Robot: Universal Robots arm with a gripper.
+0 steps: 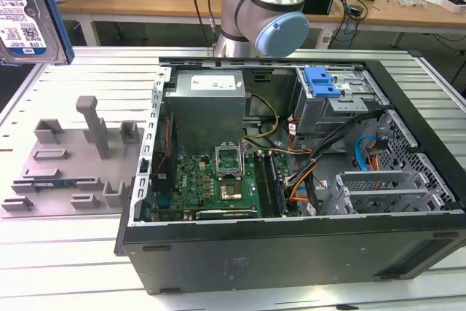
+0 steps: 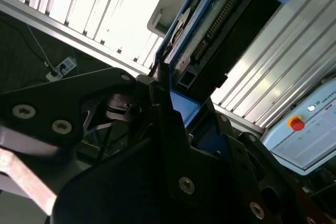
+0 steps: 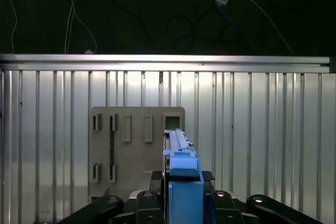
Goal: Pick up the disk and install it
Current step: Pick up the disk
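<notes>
The disk [image 1: 25, 16], silver with a blue-and-white label and a blue bracket, hangs high at the exterior view's far left, above the ribbed table. In the first wrist view the disk [image 3: 181, 182] stands edge-on between my black fingers [image 3: 152, 179], over a grey holder plate [image 3: 136, 145]. My gripper [image 3: 182, 179] is shut on it. In the second wrist view the disk [image 2: 210, 30] rises from the gripper [image 2: 178, 103], its connector edge and blue bracket showing.
An open computer case [image 1: 291, 253] lies on the table, with a drive bay and blue clip [image 1: 322, 81] at its far right corner. The grey holder plate [image 1: 65, 154] with upright posts lies left of the case. The table's edge [image 3: 168, 61] runs beyond the plate.
</notes>
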